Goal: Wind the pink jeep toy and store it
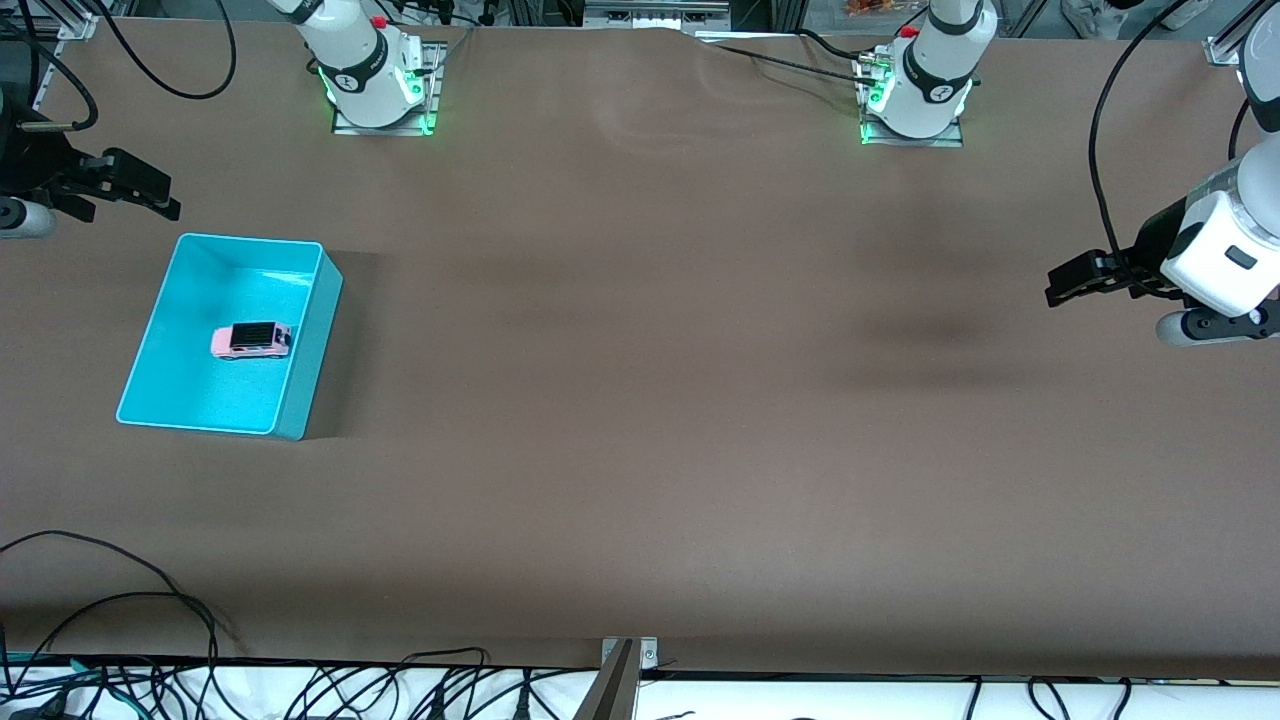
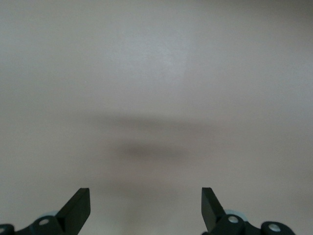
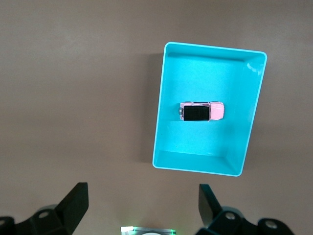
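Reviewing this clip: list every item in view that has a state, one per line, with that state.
pink jeep toy: upright on its wheels, inside the bin, touched by neither gripper.
cyan bin: upright on the table toward the right arm's end, holding only the jeep.
left gripper: open, empty, over bare table at the left arm's end.
right gripper: open, empty, beside the bin.

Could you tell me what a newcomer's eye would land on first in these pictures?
The bright cyan plastic bin toward the right arm's end of the brown table, with the tiny pale-pink jeep toy on its floor. The open right gripper and the open left gripper hang empty at the table's ends.
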Action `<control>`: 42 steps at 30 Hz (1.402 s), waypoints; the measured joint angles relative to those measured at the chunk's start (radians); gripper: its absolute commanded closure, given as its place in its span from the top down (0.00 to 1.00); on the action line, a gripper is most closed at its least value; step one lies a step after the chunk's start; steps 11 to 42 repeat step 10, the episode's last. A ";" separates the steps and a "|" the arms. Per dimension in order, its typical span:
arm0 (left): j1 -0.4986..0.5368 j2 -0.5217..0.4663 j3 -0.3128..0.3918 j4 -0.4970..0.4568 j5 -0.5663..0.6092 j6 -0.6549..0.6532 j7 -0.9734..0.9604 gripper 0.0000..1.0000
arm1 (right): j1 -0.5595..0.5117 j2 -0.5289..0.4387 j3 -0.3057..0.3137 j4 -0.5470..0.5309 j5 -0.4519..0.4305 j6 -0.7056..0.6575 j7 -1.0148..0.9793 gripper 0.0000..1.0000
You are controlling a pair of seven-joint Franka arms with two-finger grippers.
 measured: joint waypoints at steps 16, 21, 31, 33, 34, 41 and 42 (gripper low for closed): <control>0.004 0.000 0.000 0.000 -0.006 0.000 0.000 1.00 | 0.000 0.000 0.000 0.000 0.000 0.000 0.000 1.00; 0.004 0.000 0.000 0.000 -0.006 0.000 0.000 1.00 | 0.000 0.000 0.000 0.000 0.000 0.000 0.000 1.00; 0.004 0.000 0.000 0.000 -0.006 0.000 0.000 1.00 | 0.000 0.000 0.000 0.000 0.000 0.000 0.000 1.00; 0.004 0.000 0.000 0.000 -0.006 0.000 0.000 1.00 | 0.000 0.000 0.000 0.000 0.000 0.000 0.000 1.00; 0.004 0.000 0.000 0.000 -0.006 0.000 0.000 1.00 | 0.000 0.000 0.000 0.000 0.000 0.000 0.000 1.00; 0.004 0.000 0.000 0.000 -0.006 0.000 0.000 1.00 | 0.000 0.000 0.000 0.000 0.000 0.000 0.000 1.00; 0.004 0.000 0.000 0.000 -0.006 0.000 0.000 1.00 | 0.000 0.000 0.000 0.000 0.000 0.000 0.000 1.00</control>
